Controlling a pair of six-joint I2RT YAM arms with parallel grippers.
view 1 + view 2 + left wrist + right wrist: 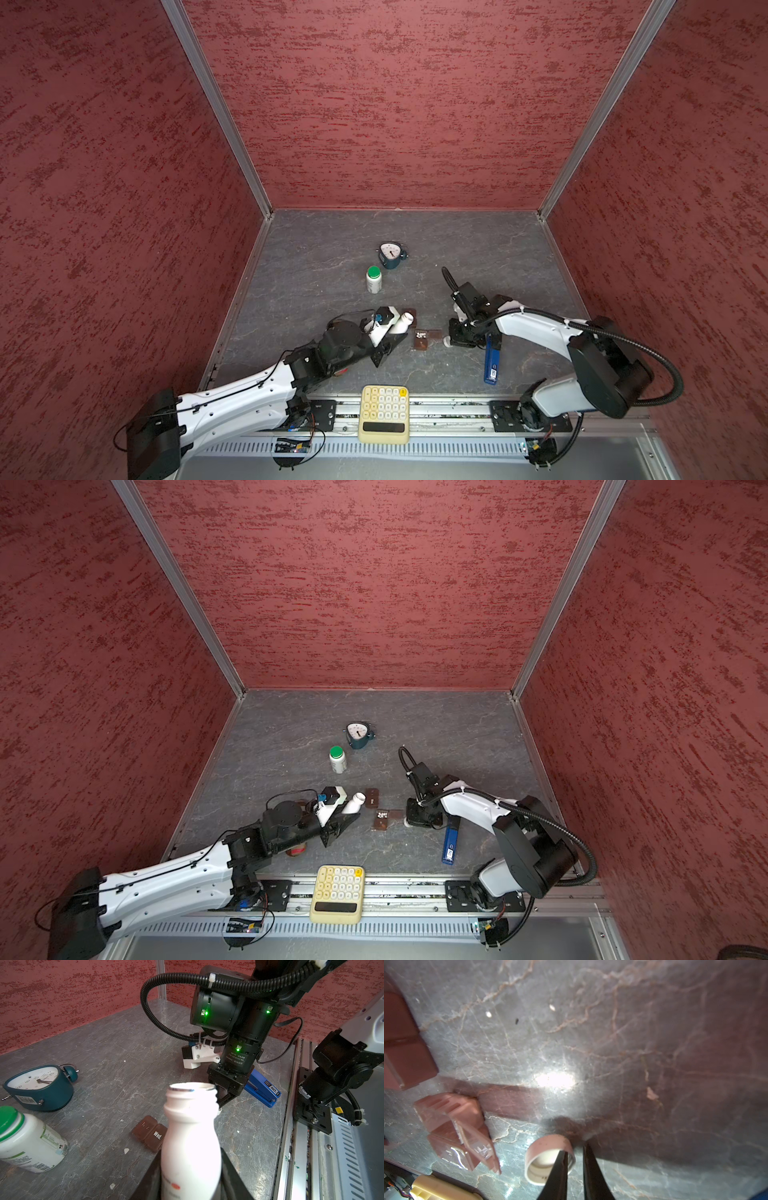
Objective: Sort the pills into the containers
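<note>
My left gripper (390, 338) (191, 1167) is shut on an uncapped white bottle (400, 324) (190, 1138), which is tilted with its mouth toward the containers. One dark brown container piece (422, 340) (452, 1126) lies with its lids up, and white pills (421, 333) show in a cell. A second, closed piece (371, 798) (149, 1133) marked "Wed." lies beside the bottle's mouth. My right gripper (453, 338) (574, 1147) points down at a white cap (548, 1147) lying open side up on the table. Its fingers stand slightly apart, astride the cap's rim.
A teal alarm clock (390, 255) and a white bottle with a green cap (374, 279) stand farther back. A blue stapler (492, 361) lies under the right arm and a yellow calculator (384, 413) rests on the front rail. Small white specks (488, 1014) dot the table.
</note>
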